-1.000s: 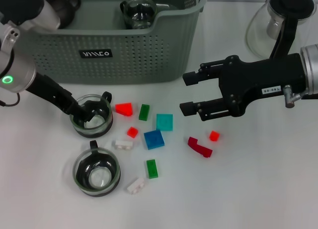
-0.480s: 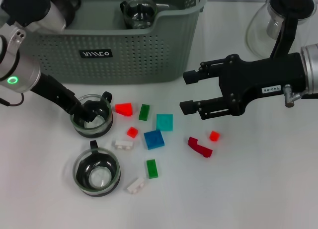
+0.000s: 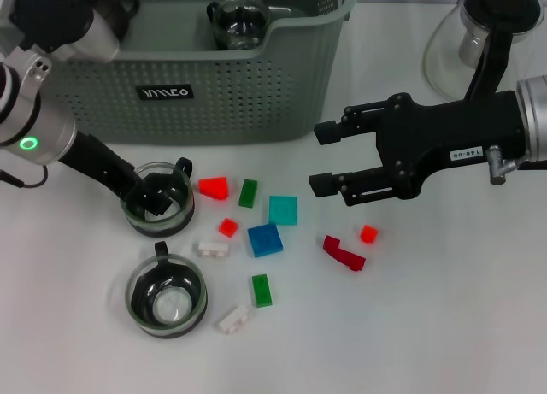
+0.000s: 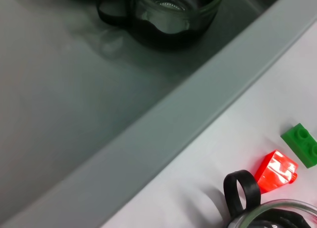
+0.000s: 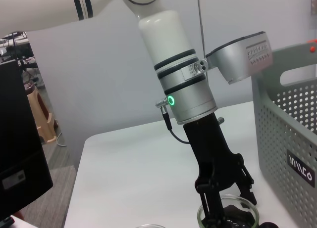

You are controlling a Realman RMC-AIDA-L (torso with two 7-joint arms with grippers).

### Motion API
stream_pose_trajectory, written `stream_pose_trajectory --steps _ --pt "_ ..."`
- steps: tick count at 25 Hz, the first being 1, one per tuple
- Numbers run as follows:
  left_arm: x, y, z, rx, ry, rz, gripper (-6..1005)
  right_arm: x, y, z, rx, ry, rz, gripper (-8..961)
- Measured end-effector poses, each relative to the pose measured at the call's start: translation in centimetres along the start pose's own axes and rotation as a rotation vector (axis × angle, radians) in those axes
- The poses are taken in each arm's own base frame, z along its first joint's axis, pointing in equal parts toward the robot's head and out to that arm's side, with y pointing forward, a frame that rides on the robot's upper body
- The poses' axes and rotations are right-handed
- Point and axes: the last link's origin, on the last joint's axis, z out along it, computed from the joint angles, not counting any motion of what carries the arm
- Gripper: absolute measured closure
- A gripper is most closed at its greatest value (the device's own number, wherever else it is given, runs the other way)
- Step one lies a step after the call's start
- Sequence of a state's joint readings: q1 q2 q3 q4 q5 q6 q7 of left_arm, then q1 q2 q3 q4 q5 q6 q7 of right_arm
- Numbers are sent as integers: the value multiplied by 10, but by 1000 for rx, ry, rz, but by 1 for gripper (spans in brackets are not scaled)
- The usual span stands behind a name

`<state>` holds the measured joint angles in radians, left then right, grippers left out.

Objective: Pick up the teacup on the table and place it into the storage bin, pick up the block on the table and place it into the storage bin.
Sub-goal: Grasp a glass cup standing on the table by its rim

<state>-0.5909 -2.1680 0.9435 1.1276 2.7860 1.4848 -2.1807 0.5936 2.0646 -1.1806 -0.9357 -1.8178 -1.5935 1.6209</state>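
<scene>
A glass teacup point(image 3: 159, 202) with a black handle point(image 4: 241, 189) stands in front of the storage bin point(image 3: 214, 82). My left gripper point(image 3: 150, 191) is open at it, one finger inside the rim and one outside; the right wrist view shows those fingers point(image 5: 210, 210) over the teacup point(image 5: 229, 217). A second teacup point(image 3: 167, 298) stands nearer to me. Several blocks lie scattered: a red wedge point(image 3: 214, 187), a teal one point(image 3: 283, 209), a blue one point(image 3: 264, 239). My right gripper point(image 3: 318, 160) hovers open above the blocks' right side, holding nothing.
Inside the bin sit a glass cup point(image 3: 242, 20) and a dark pot point(image 3: 109, 9). A glass carafe point(image 3: 479, 35) with a black handle stands at the back right. More green, white and red blocks lie around, including a dark red piece point(image 3: 344, 253).
The left arm's wrist has shifted slightly right and down while its fingers stay at the teacup. The teacup, the blocks and the right arm have not moved.
</scene>
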Motion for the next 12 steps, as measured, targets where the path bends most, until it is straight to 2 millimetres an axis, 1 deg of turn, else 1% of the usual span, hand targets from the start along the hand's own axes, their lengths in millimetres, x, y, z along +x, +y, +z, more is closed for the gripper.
stream_pose_trajectory --steps 12 --pt "0 5 5 -6 -29 14 193 1 0 -1 3 -2 3 220"
